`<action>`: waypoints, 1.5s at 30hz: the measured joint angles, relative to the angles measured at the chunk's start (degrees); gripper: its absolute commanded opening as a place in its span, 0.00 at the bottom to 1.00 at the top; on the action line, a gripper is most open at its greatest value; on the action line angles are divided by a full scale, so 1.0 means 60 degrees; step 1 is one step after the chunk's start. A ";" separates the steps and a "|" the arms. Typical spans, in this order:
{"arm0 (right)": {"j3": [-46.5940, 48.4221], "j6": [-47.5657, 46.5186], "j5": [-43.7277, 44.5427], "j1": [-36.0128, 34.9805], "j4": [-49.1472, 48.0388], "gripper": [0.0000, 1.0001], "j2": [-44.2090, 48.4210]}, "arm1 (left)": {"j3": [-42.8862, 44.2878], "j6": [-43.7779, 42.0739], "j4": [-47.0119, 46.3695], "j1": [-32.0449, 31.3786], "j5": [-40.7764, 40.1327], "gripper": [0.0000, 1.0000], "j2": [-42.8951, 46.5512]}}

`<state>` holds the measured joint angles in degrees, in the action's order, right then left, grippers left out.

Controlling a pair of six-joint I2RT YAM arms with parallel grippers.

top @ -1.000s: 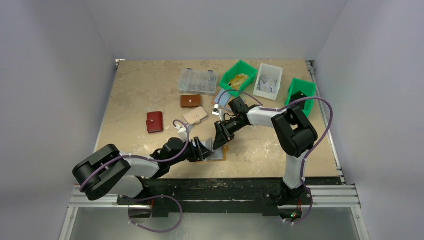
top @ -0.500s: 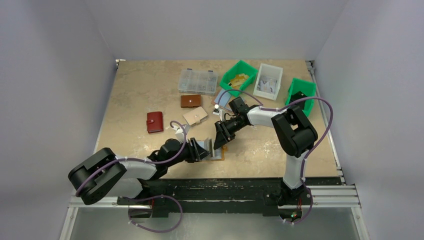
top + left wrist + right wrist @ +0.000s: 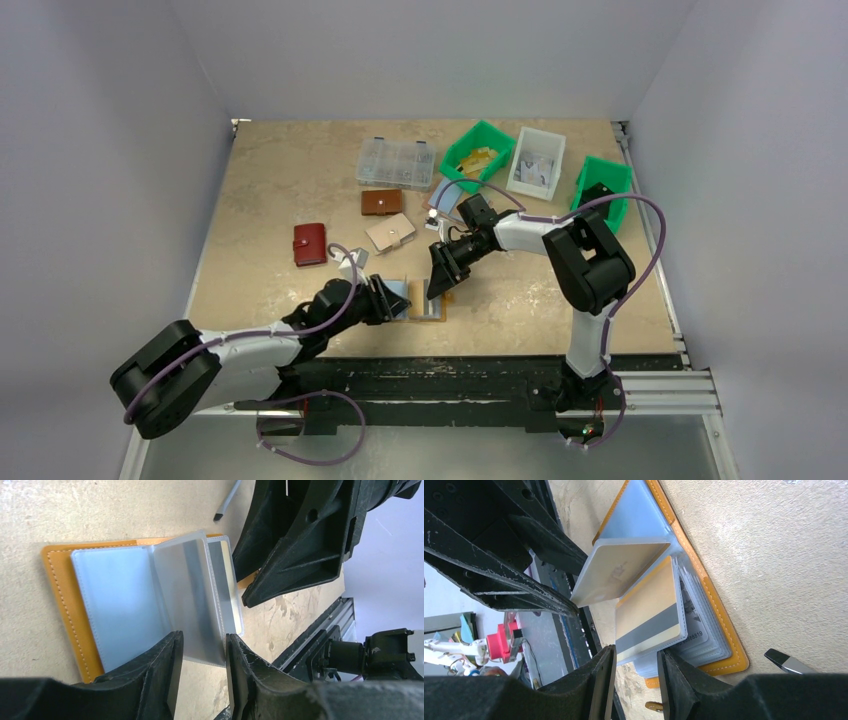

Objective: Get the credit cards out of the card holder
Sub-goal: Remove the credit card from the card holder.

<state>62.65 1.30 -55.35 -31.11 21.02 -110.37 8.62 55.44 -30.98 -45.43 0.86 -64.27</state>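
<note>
The mustard card holder lies open near the table's front edge, its clear sleeves fanned out. In the left wrist view one sleeve stands raised over the holder with a silvery grey credit card inside. My left gripper is open, its tips straddling that sleeve's near edge. In the right wrist view, a cream card with a grey stripe lies on the stack in the holder. The raised sleeve stands beside it. My right gripper is open at the stack's near edge.
A red wallet, a brown wallet and a tan wallet lie behind the holder. At the back stand a clear compartment box, two green bins and a white bin. A pen lies next to the holder.
My left arm has drawn back to the left, and its jaws have narrowed around the raised sleeve. The right arm has not moved.
</note>
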 measured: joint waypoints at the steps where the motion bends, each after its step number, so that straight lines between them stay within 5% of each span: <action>1: 0.0000 0.0000 0.0000 0.0000 0.0000 0.44 0.0000 | 0.0000 0.0000 0.0087 0.0000 -0.0055 0.39 0.0058; 7: 0.0004 -0.0127 -0.0007 0.0000 0.0018 0.44 0.0000 | 0.0004 0.0004 0.0452 0.0004 -0.0353 0.31 0.0270; 23: 0.0026 -0.0346 -0.0018 0.0000 0.0098 0.44 0.0000 | 0.0004 -0.0036 0.1260 0.0142 -0.0725 0.33 0.0554; 29: 0.0055 -0.0437 -0.0015 0.0000 0.0157 0.43 0.0000 | 0.0004 -0.0080 0.1100 0.0353 -0.0674 0.27 0.0346; 34: 0.0076 -0.0550 -0.0011 0.0000 0.0233 0.43 0.0004 | 0.0004 -0.0066 0.0790 0.0510 -0.0517 0.00 -0.0073; 45: 0.0667 -0.2776 0.0652 0.0000 0.1756 0.54 0.1118 | -0.0710 -0.0565 -0.0674 0.0605 0.0219 0.00 0.0528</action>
<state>66.65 -15.35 -51.44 -31.11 31.55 -103.66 4.36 52.05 -35.03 -41.80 2.17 -61.10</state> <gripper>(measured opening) 0.501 0.036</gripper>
